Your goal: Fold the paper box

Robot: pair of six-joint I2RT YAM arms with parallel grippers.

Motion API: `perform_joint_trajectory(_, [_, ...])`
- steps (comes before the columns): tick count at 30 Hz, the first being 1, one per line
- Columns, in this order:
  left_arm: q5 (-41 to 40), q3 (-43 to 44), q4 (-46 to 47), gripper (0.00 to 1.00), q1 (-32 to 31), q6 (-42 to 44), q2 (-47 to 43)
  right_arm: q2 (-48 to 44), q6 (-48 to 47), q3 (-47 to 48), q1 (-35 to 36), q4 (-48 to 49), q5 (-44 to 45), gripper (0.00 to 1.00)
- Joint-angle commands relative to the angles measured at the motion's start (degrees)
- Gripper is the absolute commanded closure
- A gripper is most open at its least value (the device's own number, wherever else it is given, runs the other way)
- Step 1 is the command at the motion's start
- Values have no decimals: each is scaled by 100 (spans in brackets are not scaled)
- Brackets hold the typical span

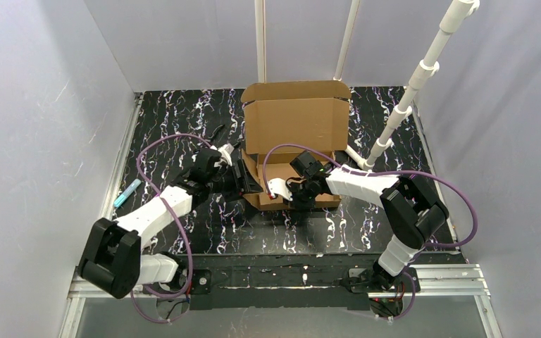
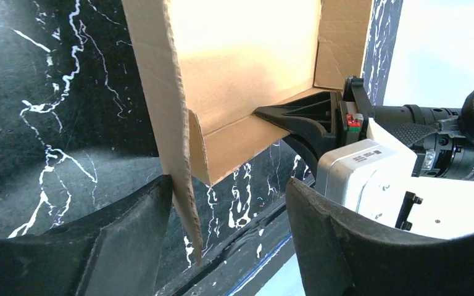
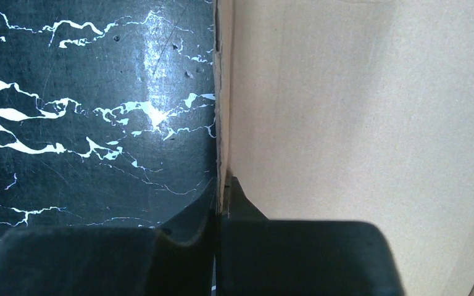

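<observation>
The paper box (image 1: pixel 296 120) stands mid-table, its lid leaning back and its tray toward me. My left gripper (image 1: pixel 243 172) is at the tray's left side. In the left wrist view it (image 2: pixel 227 185) is open, and the box's side wall (image 2: pixel 160 92) hangs between the fingers, its edge against the left finger (image 2: pixel 129 234). My right gripper (image 1: pixel 299 198) reaches down onto the tray's front wall. The right wrist view shows it (image 3: pixel 221 203) shut on that wall's thin edge, with the box's (image 3: pixel 345 123) inner face to the right. The left wrist view also catches the right gripper (image 2: pixel 271 114).
A blue pen (image 1: pixel 127 192) lies at the left edge of the black marbled table (image 1: pixel 169 120). A white pipe stand (image 1: pixel 408 98) rises at the back right, close to the box. Grey walls close in three sides.
</observation>
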Motion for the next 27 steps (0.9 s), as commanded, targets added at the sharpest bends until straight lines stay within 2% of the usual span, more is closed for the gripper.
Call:
perform_joint_trajectory(1, [-404, -143, -282, 34, -20, 244, -429, 123, 32, 101, 0, 40, -118, 98])
perform_joint_trajectory(4, [-454, -163, -297, 33, -19, 293, -574, 100, -11, 78, -13, -1, -155, 96])
perform_joint_trajectory(7, [-524, -172, -370, 32, -19, 344, -716, 91, -113, 77, -13, -95, -219, 85])
perform_joint_trajectory(11, [-580, -312, -366, 27, -12, 378, -911, 85, -152, 76, -13, -165, -318, 80])
perform_joint_trajectory(15, [-480, -628, 73, 20, 44, 149, -1168, 53, -167, 95, -42, -257, -345, 75])
perform_joint_trajectory(21, [-615, -952, 460, 4, 84, -126, -1562, -40, -347, 75, -170, -421, -492, 63])
perform_joint_trajectory(27, [-459, -883, 494, 4, 121, -110, -1589, -25, -504, 85, -206, -540, -584, 60])
